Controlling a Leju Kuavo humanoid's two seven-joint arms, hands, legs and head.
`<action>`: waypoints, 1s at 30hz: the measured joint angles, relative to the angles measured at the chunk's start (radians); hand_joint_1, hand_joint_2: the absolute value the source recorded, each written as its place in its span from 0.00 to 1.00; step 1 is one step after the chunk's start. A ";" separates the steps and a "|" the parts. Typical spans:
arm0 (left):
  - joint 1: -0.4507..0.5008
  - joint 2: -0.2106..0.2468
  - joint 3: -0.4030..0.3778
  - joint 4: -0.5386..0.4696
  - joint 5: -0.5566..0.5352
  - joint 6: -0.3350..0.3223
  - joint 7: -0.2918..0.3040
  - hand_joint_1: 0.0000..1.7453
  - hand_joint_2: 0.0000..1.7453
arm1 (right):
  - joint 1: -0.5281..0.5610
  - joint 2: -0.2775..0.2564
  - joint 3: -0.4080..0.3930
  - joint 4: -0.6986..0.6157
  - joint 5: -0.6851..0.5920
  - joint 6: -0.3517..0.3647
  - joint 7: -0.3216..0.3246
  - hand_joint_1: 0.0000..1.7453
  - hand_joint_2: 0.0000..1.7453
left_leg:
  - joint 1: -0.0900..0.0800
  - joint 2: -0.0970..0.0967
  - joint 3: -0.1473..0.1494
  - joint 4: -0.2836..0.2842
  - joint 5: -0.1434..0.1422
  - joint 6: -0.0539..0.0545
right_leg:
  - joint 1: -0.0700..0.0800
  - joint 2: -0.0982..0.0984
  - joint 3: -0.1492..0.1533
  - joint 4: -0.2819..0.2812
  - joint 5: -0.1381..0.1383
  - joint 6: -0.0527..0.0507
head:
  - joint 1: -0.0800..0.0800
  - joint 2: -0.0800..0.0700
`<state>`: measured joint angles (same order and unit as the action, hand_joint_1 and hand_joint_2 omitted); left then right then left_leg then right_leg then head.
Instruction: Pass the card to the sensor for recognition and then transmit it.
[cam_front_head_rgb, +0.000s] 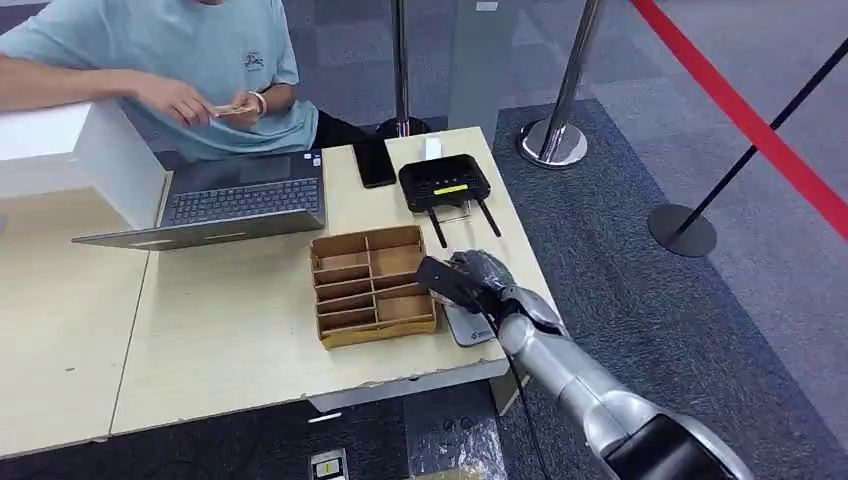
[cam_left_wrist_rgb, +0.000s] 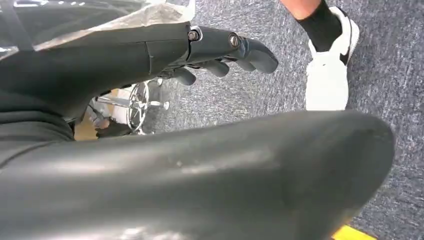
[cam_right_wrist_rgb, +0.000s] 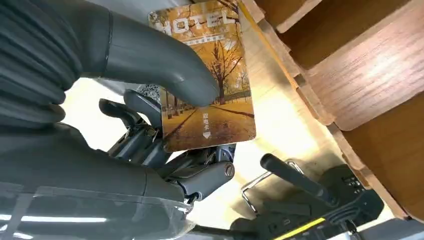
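Observation:
A hotel card (cam_right_wrist_rgb: 210, 95) printed with yellow autumn trees is pinched between the thumb and fingers of my right hand (cam_right_wrist_rgb: 150, 100). In the head view my right hand (cam_front_head_rgb: 470, 280) hovers at the table's right front, beside the right wall of the wooden divided box (cam_front_head_rgb: 370, 285) and just above a flat grey pad (cam_front_head_rgb: 468, 325) lying on the table. A black device with two antennas and a yellow strip (cam_front_head_rgb: 443, 185) sits farther back; it also shows past the card (cam_right_wrist_rgb: 320, 210). My left hand (cam_left_wrist_rgb: 220, 50) hangs over the carpet, fingers loosely extended, holding nothing.
A person in a light blue shirt (cam_front_head_rgb: 200, 50) sits behind the table with a small card in their hands. An open laptop (cam_front_head_rgb: 235, 200) and a black phone (cam_front_head_rgb: 375, 162) lie at the back. Stanchions (cam_front_head_rgb: 555, 140) and a red belt stand to the right. A white shoe (cam_left_wrist_rgb: 330, 65) is near my left hand.

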<state>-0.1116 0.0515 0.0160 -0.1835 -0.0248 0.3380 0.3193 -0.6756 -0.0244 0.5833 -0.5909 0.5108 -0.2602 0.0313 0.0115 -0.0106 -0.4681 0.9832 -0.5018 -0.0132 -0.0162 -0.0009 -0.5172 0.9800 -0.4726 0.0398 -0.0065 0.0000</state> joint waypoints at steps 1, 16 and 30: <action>0.000 0.000 0.000 0.000 -0.002 -0.002 0.000 0.00 0.00 | -0.005 0.003 0.000 0.009 0.000 0.000 -0.002 1.00 1.00 | 0.000 0.000 0.000 0.000 0.000 0.000 | 0.000 0.000 0.000 0.000 0.000 0.000 | 0.000 0.000; 0.000 0.000 0.000 0.000 -0.015 -0.017 -0.017 0.00 0.00 | -0.105 0.040 0.002 0.137 -0.011 0.030 -0.008 1.00 1.00 | 0.000 0.000 0.000 0.000 0.000 0.000 | 0.000 0.000 0.000 0.000 0.000 0.000 | 0.000 0.000; 0.000 0.000 0.000 0.000 -0.023 -0.021 -0.024 0.00 0.00 | -0.215 0.080 0.003 0.175 -0.004 0.018 -0.139 1.00 1.00 | 0.000 0.001 0.000 0.000 0.000 0.000 | 0.000 0.000 0.000 0.001 0.000 0.000 | 0.000 0.000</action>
<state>-0.1114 0.0519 0.0160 -0.1835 -0.0477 0.3170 0.2956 -0.8909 0.0557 0.5863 -0.4162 0.5066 -0.2422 -0.1080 0.0115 -0.0099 -0.4682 0.9834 -0.5016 -0.0131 -0.0161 -0.0007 -0.5175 0.9805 -0.4722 0.0394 -0.0065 0.0000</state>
